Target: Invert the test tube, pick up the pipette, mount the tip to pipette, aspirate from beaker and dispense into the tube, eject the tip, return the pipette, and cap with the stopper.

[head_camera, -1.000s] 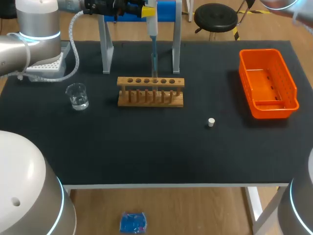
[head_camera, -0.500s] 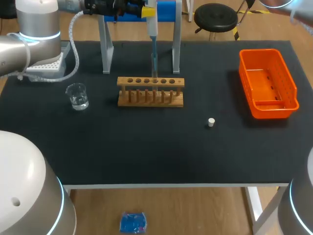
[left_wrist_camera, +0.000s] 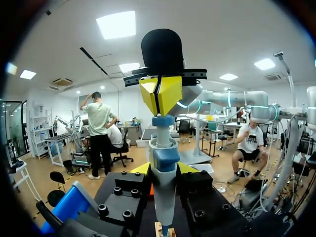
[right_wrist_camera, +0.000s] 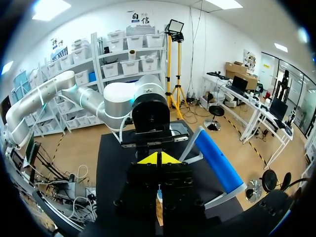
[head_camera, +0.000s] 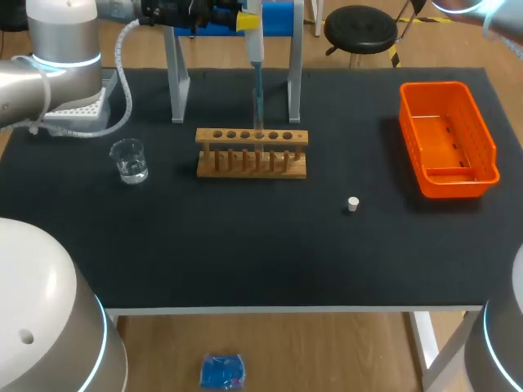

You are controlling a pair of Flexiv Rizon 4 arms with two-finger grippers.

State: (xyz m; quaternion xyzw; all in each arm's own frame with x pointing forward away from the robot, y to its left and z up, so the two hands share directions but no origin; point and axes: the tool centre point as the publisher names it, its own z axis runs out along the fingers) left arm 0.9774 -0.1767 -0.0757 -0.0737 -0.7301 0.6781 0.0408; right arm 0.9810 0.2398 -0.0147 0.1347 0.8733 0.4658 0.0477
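My left gripper [head_camera: 245, 18] is shut on the blue and white pipette [head_camera: 255, 51], holding it upright above the wooden rack [head_camera: 252, 153]. The pipette's tip [head_camera: 258, 104] points down into a clear tube standing in one of the rack's holes. In the left wrist view the pipette [left_wrist_camera: 165, 163] stands between my own fingers [left_wrist_camera: 141, 169]. My right gripper [left_wrist_camera: 160, 94] is shut, its yellow tips right on top of the pipette's plunger [left_wrist_camera: 163, 121]. In the right wrist view the right gripper [right_wrist_camera: 158, 158] looks down over the left gripper's black body. The beaker [head_camera: 129, 160] stands left of the rack, and the white stopper [head_camera: 353, 204] lies to the rack's right.
A white tip box [head_camera: 78, 110] sits at the back left. An orange bin [head_camera: 447, 137] stands at the right. The pipette stand's metal legs [head_camera: 176, 82] rise behind the rack.
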